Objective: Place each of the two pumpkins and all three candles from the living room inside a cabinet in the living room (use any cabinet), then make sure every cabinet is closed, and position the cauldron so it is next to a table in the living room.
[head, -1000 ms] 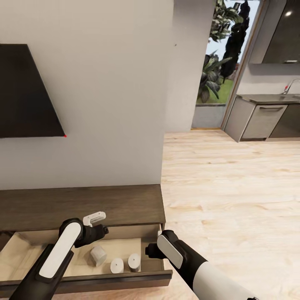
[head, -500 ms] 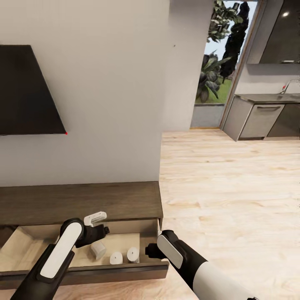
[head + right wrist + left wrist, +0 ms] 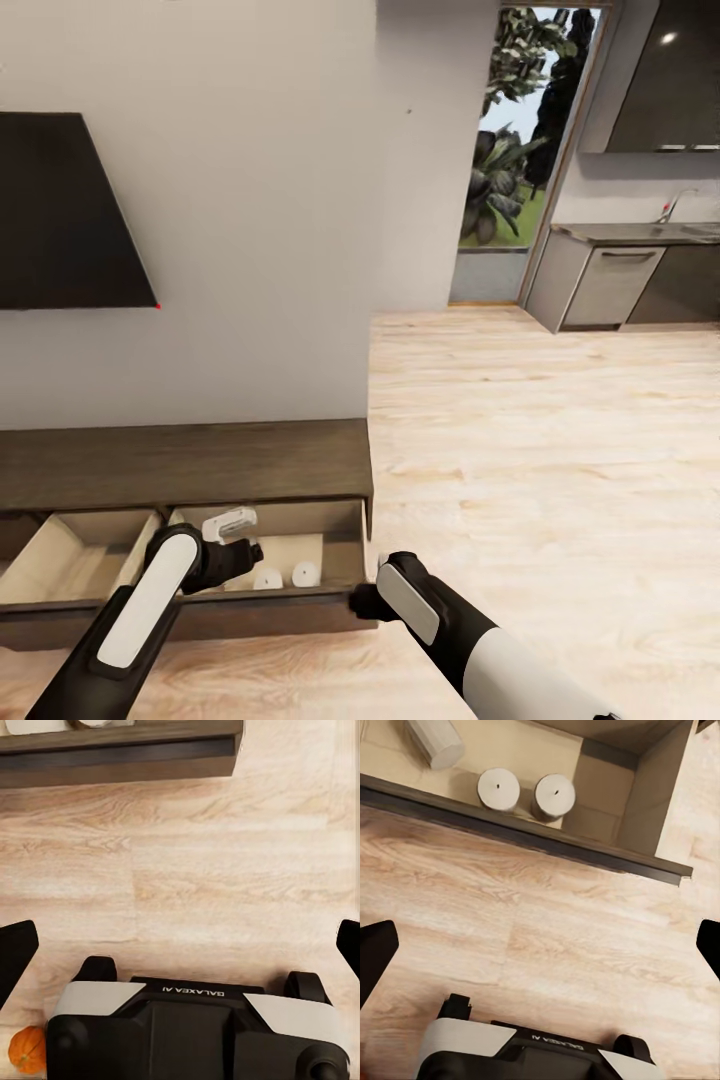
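The robot is backing away from the long brown cabinet [image 3: 185,465], so the whole room looks a bit farther off than it did a moment ago; the things themselves have not moved. The right drawer [image 3: 270,575] is pulled open, and all three white candles [image 3: 498,789] are in it: two stand side by side and one lies tipped over just beside them. The drawer on the left [image 3: 70,560] is open too. The left gripper [image 3: 540,945] hangs over the wood floor [image 3: 560,480] in front of the drawer with its fingers wide apart, holding nothing. The right gripper [image 3: 180,945] is also spread wide and empty above the floor. An orange pumpkin [image 3: 27,1050] sits on the floor near the robot's base. So the candles look done, I think, but the pumpkins come next and the drawers must be shut later.
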Tool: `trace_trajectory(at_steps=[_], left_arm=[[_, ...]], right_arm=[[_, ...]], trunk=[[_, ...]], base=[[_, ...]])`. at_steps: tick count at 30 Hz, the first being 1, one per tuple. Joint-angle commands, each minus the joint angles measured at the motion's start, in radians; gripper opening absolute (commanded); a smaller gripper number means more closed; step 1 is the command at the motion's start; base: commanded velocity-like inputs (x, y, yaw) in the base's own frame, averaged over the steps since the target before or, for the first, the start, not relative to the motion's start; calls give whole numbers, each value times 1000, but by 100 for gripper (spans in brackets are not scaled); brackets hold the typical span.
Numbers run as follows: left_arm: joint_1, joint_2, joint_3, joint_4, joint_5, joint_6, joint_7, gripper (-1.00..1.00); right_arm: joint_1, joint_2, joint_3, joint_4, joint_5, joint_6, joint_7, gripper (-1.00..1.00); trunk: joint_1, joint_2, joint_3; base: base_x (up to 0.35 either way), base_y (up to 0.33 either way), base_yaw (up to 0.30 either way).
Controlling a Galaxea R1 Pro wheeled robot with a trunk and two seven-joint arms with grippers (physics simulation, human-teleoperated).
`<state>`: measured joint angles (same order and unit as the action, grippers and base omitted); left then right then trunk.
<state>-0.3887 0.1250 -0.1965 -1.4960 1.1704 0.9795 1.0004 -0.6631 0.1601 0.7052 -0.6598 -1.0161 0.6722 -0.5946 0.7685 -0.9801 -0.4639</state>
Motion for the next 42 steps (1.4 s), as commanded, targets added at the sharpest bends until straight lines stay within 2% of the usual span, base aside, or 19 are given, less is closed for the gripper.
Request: trace_trajectory(at_steps=[1,9,28,38,42], left_arm=[[-1,1,-2,-1,9,2,10,100],[-1,1,-9,-1,9,2,11,100],[-1,1,-13,14,9,2,5,100],[-1,1,-14,14,5,1,10,100],[-1,1,-14,14,5,1,10,100]], right_arm=[[-1,-1,5,-1,-10,0,-10,100],[-1,-1,5,-1,-10,1,-10,100],[-1,-1,5,0,-10,0,-9,100],[-1,-1,5,0,-10,-2,-9,100],[-1,-1,5,0,-10,-4,-9,100]], trunk=[[0,-1,-1],[0,-1,-1],[0,-1,-1],[0,-1,-1],[15,-29,-14]], base=[[-225,-180,0],[-259,-151,0],[-289,-6,0],[-39,0,0],[-1,0,0]])
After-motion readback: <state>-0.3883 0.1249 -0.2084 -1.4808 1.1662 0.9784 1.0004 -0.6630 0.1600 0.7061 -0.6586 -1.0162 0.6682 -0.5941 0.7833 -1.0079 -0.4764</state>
